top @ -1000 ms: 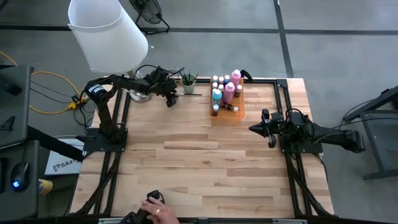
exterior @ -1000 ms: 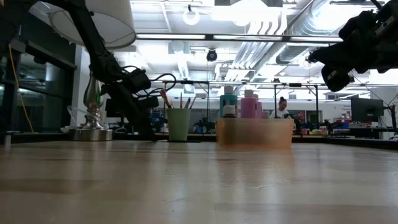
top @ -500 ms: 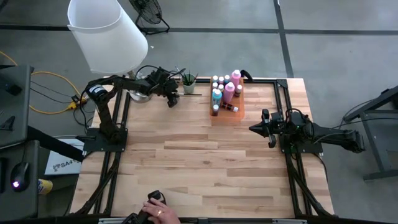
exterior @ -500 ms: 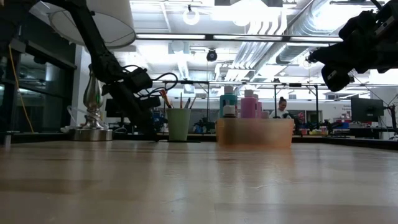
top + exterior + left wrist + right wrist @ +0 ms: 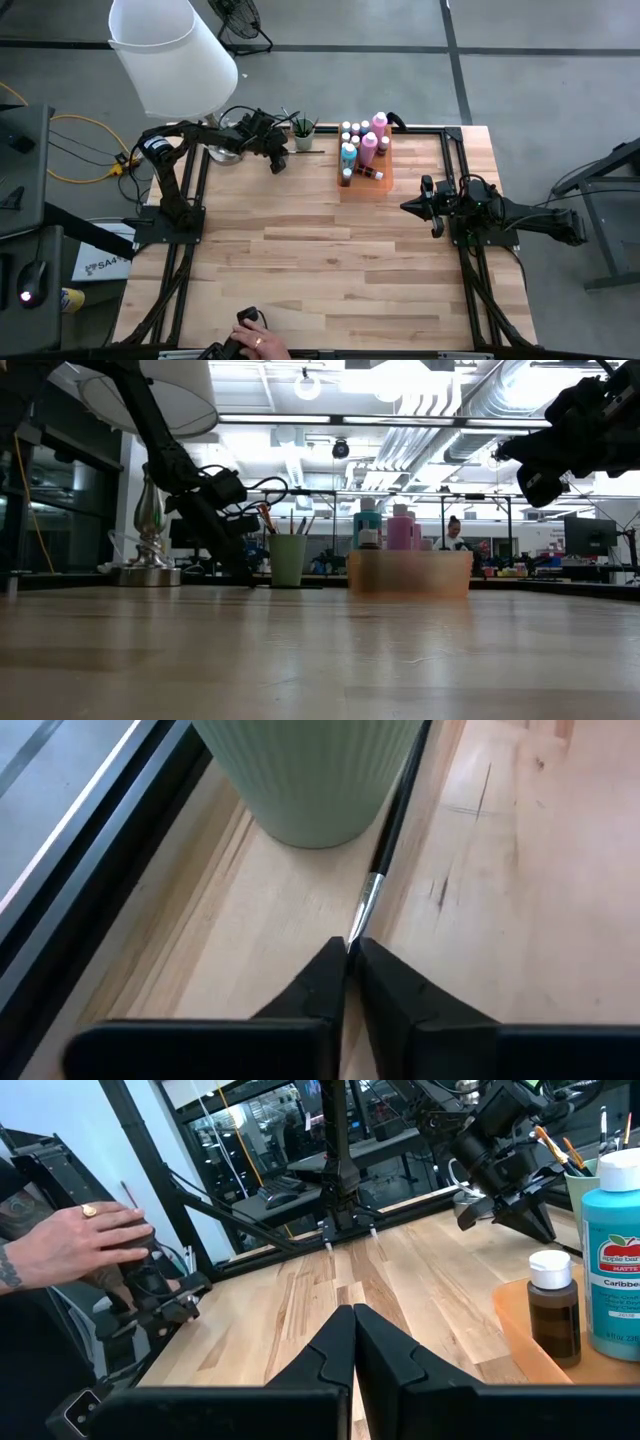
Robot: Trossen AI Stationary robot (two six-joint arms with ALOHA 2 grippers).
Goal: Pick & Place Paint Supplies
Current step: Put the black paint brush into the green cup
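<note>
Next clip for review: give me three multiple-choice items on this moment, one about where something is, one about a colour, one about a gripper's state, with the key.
1. Where does the loose paintbrush lie?
A. On the table beside the green cup
B. Inside the orange tray
C. Under the lampshade

2. What colour is the small bottle nearest the right wrist camera?
A. Yellow
B. Brown
C. Pink

3. How does the left gripper stand?
A. Wide open above the tray
B. Out of sight
C. Closed on the brush's tip end

Key:
1 A, the left wrist view shows the dark handle running along the wood past the cup's base.
2 B, the right wrist view shows a brown bottle with a white cap in front of the tall teal one.
3 C, the left wrist view shows its fingers meeting around the brush end.
</note>
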